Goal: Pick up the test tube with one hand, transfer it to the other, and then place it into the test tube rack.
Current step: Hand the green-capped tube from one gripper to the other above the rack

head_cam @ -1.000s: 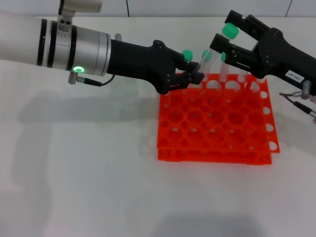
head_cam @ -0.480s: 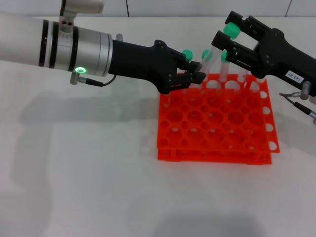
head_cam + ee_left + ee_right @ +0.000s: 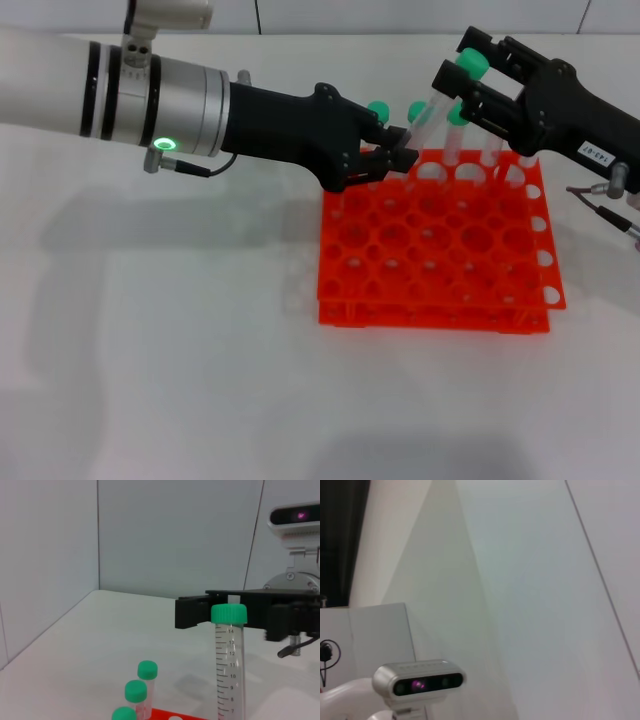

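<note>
**Operator:** What has changed over the last 1 s, from the largest item down?

**Technician:** The white table (image 3: 180,350) and the bright orange-red, 2-tier plastic test tube rack (image 3: 435,240) have not moved. The thick silver-white left arm (image 3: 120,90) with the green ring light has barely moved. The labelled black right gripper (image 3: 466,62) has settled closer around the green cap. The slim clear plastic test tube (image 3: 428,110) remains tilted in the air above the rack's far edge, cap uppermost. In the technician's judgement the handover is under way, with the tube still held by the left gripper alone and not yet in any hole.

**Operator:** State each end effector.

**Technician:** The unlabelled black left gripper (image 3: 398,152) is clenched on the lower end of the tube, just above the rack's far row. In the left wrist view, the right gripper's fingers (image 3: 192,614) stand on both sides of the cap with gaps showing, so it is read as not yet gripping the tube at the cap. The right wrist view shows neither the tube nor the rack.

**Operator:** Anything nearby?

**Technician:** At least 4 other green-capped tubes (image 3: 417,108) stand in the far row, close to the held tube.
</note>
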`<state>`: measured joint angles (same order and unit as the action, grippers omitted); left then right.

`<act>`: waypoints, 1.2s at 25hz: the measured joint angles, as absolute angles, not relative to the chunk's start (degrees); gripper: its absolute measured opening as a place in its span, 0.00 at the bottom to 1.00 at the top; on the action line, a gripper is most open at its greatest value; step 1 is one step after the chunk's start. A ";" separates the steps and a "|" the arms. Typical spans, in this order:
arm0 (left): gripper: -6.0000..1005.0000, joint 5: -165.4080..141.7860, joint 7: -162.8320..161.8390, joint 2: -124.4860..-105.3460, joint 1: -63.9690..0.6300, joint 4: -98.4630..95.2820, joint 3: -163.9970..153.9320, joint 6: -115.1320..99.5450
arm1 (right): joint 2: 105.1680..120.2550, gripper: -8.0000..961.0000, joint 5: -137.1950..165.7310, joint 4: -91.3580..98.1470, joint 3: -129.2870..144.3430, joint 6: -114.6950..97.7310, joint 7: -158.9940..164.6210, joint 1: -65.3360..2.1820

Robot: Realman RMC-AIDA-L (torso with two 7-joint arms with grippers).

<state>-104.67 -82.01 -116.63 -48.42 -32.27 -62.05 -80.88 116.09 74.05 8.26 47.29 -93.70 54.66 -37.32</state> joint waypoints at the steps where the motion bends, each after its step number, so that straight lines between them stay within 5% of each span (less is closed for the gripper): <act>1: 0.28 -104.68 -82.00 -116.64 -48.35 -32.27 -62.05 -80.89 | 116.09 0.75 74.03 8.27 47.23 -93.38 54.85 -37.32; 15: 0.29 -104.99 -82.12 -116.76 -48.22 -32.27 -62.03 -80.86 | 116.20 0.31 74.00 8.53 47.04 -92.78 54.63 -37.03; 30: 0.30 -105.53 -86.57 -118.67 -46.98 -36.31 -62.02 -80.78 | 115.89 0.29 73.69 8.92 46.91 -93.33 55.10 -37.25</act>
